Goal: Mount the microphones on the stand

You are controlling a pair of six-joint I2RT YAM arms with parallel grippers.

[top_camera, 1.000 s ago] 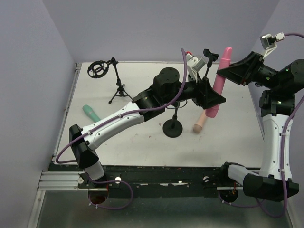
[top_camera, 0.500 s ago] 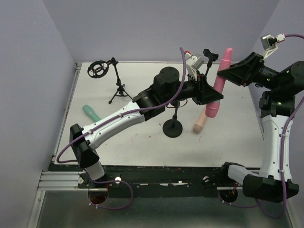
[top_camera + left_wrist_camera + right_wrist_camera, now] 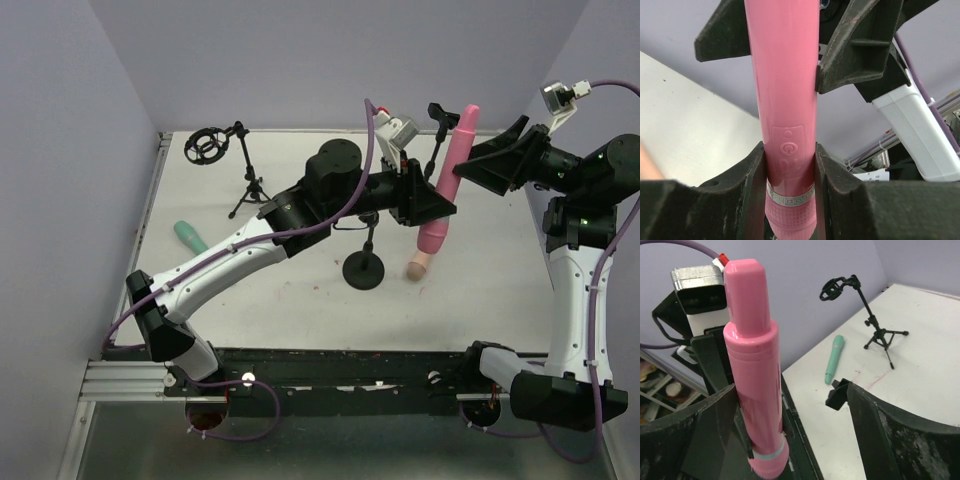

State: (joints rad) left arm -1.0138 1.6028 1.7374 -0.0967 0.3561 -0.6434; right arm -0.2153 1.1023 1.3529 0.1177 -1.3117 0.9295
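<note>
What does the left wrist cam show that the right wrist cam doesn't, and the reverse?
Left wrist only: the left gripper clamped on the pink microphone at its button panel, seen close up. Right wrist only: the teal microphone lying on the table, the tripod stand, and a clear gap between the pink microphone and one finger of the right gripper. Both: the pink microphone, with both grippers at it.

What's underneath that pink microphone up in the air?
A beige microphone lies on the table below the pink microphone; only one end shows, the pink one covers the rest.
</note>
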